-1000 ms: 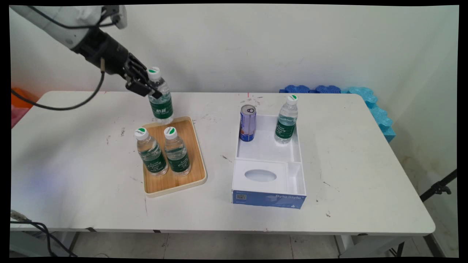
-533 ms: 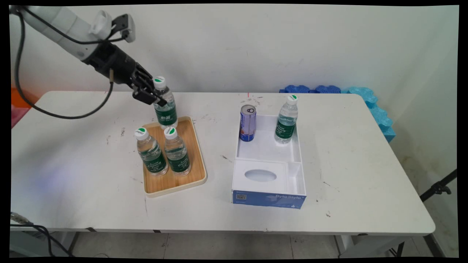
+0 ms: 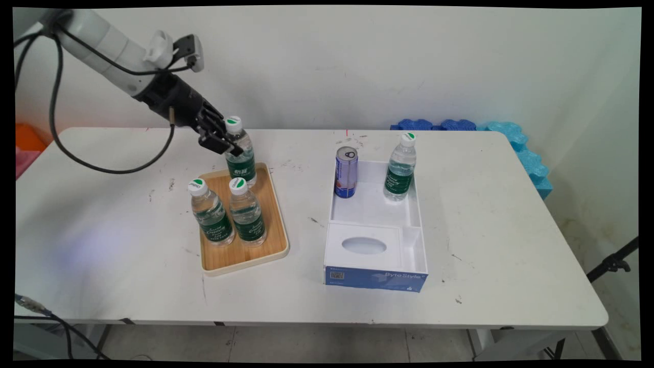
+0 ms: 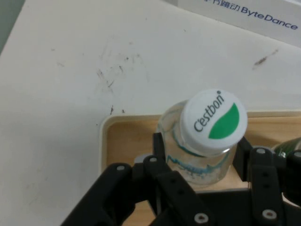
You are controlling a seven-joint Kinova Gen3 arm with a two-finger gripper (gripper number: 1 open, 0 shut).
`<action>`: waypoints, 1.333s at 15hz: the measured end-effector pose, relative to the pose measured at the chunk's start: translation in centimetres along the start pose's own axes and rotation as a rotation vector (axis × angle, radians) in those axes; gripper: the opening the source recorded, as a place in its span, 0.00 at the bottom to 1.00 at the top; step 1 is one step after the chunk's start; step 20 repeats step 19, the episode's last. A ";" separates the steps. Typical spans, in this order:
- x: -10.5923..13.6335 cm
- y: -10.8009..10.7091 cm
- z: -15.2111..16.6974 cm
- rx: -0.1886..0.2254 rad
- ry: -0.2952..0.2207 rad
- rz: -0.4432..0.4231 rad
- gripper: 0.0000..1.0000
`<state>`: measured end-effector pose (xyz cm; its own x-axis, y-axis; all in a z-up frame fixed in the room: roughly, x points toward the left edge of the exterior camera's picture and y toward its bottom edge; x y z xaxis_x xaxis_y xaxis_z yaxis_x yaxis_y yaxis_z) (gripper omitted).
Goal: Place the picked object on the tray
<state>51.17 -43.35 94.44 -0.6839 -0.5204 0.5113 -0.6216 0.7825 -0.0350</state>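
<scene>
Right now the black two-finger gripper point(image 3: 225, 143) pinches a clear plastic water bottle with a green label and white cap point(image 3: 240, 153) just below its neck, at the wooden tray's point(image 3: 225, 258) far end — whether lifted or resting I cannot tell. Two more bottles point(image 3: 211, 213) stand on the tray; the white compartment box point(image 3: 409, 240) holds a can point(image 3: 346, 173) and another bottle point(image 3: 400, 167).

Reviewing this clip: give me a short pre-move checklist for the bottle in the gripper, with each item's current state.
1. Gripper shut on the held bottle, fingers on either side below the cap: ok.
2. Cap on: ok.
3. Held bottle upright: ok, about upright.
4. Held bottle clear of the wooden tray: cannot tell; its base is hidden behind the two tray bottles.
5. Open space in the white box between the can and the boxed bottle: ok.
</scene>
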 end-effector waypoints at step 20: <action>-2.9 -0.9 3.9 -0.031 0.011 -0.009 1.00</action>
